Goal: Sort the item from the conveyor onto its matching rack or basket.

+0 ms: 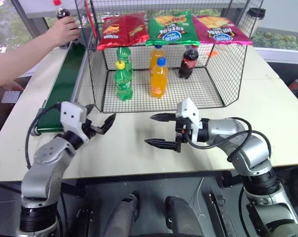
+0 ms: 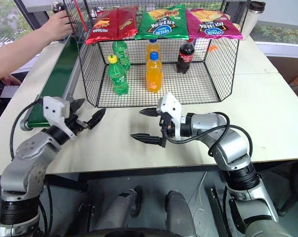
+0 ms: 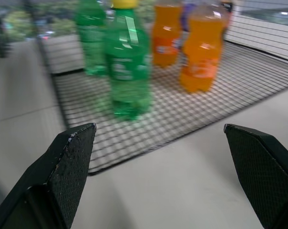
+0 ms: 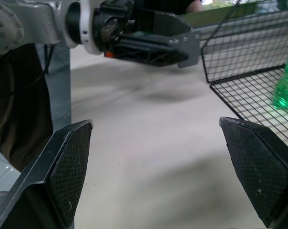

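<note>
Both grippers are moving empty over the table in the head view, left gripper (image 1: 100,124) and right gripper (image 1: 159,130) gaping wide. A person's hand (image 1: 65,30) is setting the cola bottle (image 1: 61,14) at the conveyor's (image 1: 65,84) far end. Inside the wire cage (image 1: 228,66), green, orange and cola bottles are standing; chip bags are lying on top. Left wrist view: wide fingers are framing a green soda bottle (image 3: 127,62). Right wrist view: wide fingers are facing the left gripper.

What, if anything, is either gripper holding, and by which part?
Nothing. The left gripper and right gripper are both open and empty above the table; a person's hand grips the cola bottle.
</note>
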You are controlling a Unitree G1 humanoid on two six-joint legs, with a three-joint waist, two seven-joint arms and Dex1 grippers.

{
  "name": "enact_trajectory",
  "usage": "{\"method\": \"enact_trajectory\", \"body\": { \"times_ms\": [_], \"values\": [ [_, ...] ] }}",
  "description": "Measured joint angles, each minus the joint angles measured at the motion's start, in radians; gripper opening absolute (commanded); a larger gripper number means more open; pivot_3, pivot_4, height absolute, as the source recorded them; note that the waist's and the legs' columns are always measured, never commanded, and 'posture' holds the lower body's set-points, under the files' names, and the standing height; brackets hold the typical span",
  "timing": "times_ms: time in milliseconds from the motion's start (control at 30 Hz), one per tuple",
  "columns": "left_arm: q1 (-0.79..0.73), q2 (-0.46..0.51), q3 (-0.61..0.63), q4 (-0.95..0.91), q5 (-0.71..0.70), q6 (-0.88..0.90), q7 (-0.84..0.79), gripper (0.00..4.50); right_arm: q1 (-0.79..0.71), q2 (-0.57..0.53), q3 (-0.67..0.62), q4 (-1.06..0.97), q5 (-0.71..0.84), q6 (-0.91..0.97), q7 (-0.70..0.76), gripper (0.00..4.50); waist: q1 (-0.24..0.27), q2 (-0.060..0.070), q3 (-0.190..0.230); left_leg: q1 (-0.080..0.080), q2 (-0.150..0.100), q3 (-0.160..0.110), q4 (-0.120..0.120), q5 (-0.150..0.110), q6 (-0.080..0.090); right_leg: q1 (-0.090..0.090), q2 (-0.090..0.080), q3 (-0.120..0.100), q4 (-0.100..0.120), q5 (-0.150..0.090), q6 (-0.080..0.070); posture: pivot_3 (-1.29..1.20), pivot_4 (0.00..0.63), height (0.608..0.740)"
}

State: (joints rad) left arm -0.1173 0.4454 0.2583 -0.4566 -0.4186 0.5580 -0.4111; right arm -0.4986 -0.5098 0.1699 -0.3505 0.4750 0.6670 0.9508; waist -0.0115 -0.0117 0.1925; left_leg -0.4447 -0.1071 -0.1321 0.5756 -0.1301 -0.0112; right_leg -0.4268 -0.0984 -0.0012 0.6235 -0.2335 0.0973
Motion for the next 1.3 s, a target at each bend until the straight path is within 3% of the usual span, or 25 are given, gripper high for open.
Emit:
{"method": "enact_trajectory", "body": {
  "times_ms": [233, 500, 700, 900, 1033, 1300],
  "values": [
    [0.025, 0.054, 0.13, -0.022, -0.053, 0.033, 0.02, 4.5, -0.016, 0.003, 0.022, 0.013, 0.0, -0.018, 0.019, 4.41, 0.0, 0.0, 0.0, 0.0, 0.0, 0.0, 0.0, 0.0, 0.0, 0.0, 0.0, 0.0, 0.0, 0.0, 0.0, 0.0, 0.15, 0.738],
    [0.035, 0.056, 0.139, -0.033, -0.072, 0.049, 0.029, 4.5, -0.028, 0.016, 0.023, 0.033, 0.0, -0.02, 0.016, 4.41, 0.0, 0.0, 0.0, 0.0, 0.0, 0.0, -0.001, 0.0, 0.0, 0.0, 0.0, 0.0, -0.002, 0.001, -0.001, 0.0, 0.15, 0.738],
    [0.036, 0.056, 0.14, -0.031, -0.07, 0.048, 0.049, 4.5, -0.072, 0.088, 0.01, 0.119, -0.025, -0.041, -0.084, 4.41, -0.001, 0.0, 0.0, 0.0, 0.0, 0.0, -0.001, 0.0, 0.0, 0.0, 0.001, 0.0, -0.002, 0.001, -0.002, 0.0, 0.15, 0.738],
    [0.036, 0.054, 0.214, 0.028, -0.048, 0.017, 0.106, 4.5, -0.087, 0.102, 0.009, 0.159, -0.042, -0.066, -0.112, 4.41, 0.0, 0.0, 0.0, 0.0, 0.0, 0.0, -0.001, 0.0, 0.0, 0.0, 0.001, 0.0, -0.002, 0.001, -0.001, 0.0, 0.15, 0.738],
    [0.034, 0.019, 0.31, 0.094, -0.048, -0.009, 0.176, 4.5, -0.088, 0.101, 0.009, 0.16, -0.044, -0.076, -0.11, 4.41, -0.001, 0.0, 0.0, 0.0, 0.0, 0.0, -0.001, 0.0, 0.0, 0.0, 0.001, 0.0, -0.002, 0.001, -0.001, 0.0, 0.15, 0.738],
    [0.075, 0.013, 0.35, 0.168, -0.04, -0.07, 0.2, 4.5, -0.087, 0.044, 0.009, 0.144, -0.004, -0.069, -0.005, 4.41, 0.001, -0.001, 0.0, 0.0, 0.0, 0.0, -0.001, 0.0, 0.0, 0.0, 0.0, 0.0, -0.002, 0.001, -0.001, 0.0, 0.15, 0.738]
  ]
}}
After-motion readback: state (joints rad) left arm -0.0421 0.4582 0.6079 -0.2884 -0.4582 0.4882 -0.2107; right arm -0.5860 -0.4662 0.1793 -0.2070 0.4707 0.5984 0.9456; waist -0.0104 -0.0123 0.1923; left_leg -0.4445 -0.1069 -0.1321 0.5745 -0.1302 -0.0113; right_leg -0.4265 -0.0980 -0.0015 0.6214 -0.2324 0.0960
